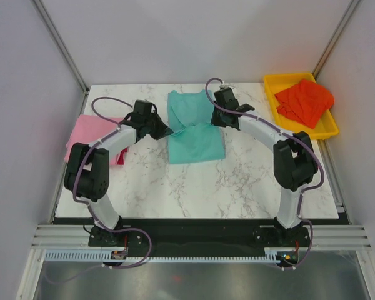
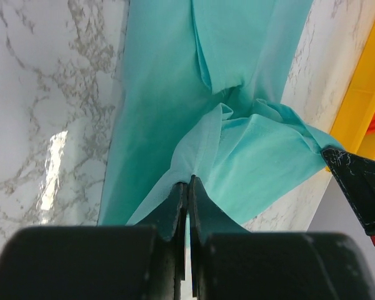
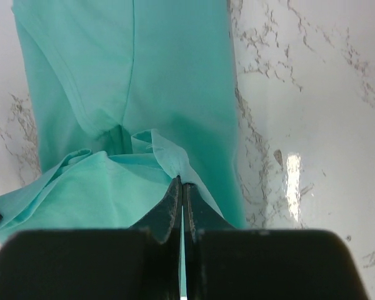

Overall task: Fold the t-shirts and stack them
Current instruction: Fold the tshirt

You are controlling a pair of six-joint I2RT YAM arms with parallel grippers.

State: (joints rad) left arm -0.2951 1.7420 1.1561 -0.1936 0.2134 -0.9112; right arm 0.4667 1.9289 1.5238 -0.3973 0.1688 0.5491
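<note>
Counting from the near edge, two black-and-white arms, left [image 1: 115, 140] and right [image 1: 259, 128], reach inward over the white marbled tabletop [image 1: 250, 181]. Left jaws are pressed together on the left edge of one teal-turquoise cloth t-shirt [image 1: 195, 142] at frame centre. Right jaws clamp its right edge, bunching it mid-length. Its long axis runs bottom to top of the frame; the collar end is unclear. One pink cloth t-shirt [image 1: 87, 132] lies centre-left, with a crimson cloth sliver [image 1: 119, 158] at its lower-right corner. Upper right, one yellow plastic tray [image 1: 270, 89] holds one crumpled orange-red t-shirt [image 1: 305, 102].

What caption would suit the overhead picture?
Left gripper and right gripper pinch the teal t-shirt at its sides on the marble table.
</note>
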